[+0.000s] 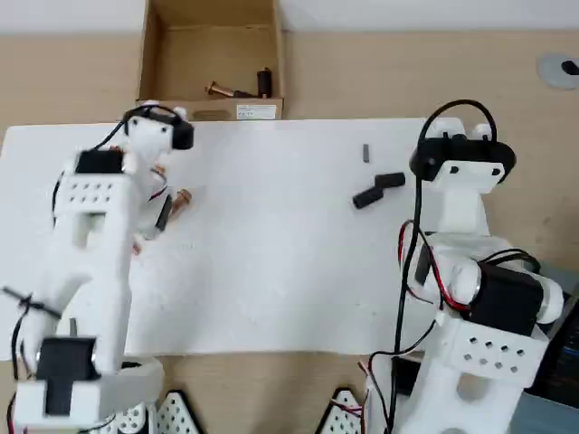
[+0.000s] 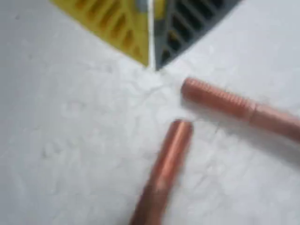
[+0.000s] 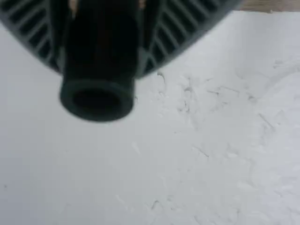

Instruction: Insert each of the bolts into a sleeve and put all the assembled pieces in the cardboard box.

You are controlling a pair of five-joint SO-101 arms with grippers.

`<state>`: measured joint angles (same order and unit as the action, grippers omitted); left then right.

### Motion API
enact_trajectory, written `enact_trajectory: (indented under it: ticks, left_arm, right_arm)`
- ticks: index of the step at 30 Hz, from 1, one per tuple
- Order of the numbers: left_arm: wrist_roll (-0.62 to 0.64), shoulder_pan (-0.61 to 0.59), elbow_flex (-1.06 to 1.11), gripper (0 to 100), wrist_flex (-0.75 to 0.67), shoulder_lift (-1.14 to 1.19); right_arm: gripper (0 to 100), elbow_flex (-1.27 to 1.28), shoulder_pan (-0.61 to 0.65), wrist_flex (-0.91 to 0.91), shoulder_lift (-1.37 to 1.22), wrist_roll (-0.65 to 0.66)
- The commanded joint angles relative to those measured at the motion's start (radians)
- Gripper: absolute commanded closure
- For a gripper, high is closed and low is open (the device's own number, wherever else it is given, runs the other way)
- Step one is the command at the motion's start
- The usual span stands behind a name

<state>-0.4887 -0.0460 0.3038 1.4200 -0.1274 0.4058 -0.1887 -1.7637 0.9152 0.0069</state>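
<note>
Right now the R end effector is clamped on a black sleeve, held over the white sheet w/ its open bore facing the wrist cam, so that half looks ready. The L end effector has its yellow & grey fingers pressed together w/ nothing btwn them. Its tips sit low over the sheet, near the threaded end of one copper bolt. A second bolt lies just beside it, their ends close but apart. Step in hand, as I judge it: L arm picks a bolt to feed into the held sleeve. To do it well, open the jaws wide first & commit to ONE bolt, prob. the threaded one nearest the tips. Come down square across its shank, not along it, so it can't roll out. Grip toward the back end, leaving the thread free for insertion. Mind the neighbour: a finger landing btwn the two may knock it away. Line up bolt axis w/ bore before pushing. Two assembled pieces already lie in the cardboard box at the far side of the counter. A loose sleeve & another lie on the sheet by the R arm.
</note>
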Motion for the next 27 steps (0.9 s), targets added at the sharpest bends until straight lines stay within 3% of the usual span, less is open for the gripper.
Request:
enact_trajectory:
  ticks: [1, 6, 27]
  left_arm:
    - [-0.009, 0.031, -0.169, 99, 0.025, 0.099]
    - [-0.011, 0.032, -0.302, 91, 0.026, 0.259]
    - [-0.164, 0.031, -0.491, 90, 0.026, 0.547]
  right_arm:
    - [98.8, -0.001, -0.013, 0.011, 0.016, 0.002]
    - [98.8, -0.001, -0.013, 0.011, 0.018, 0.002]
    - [98.8, -0.001, -0.012, 0.012, 0.013, 0.002]
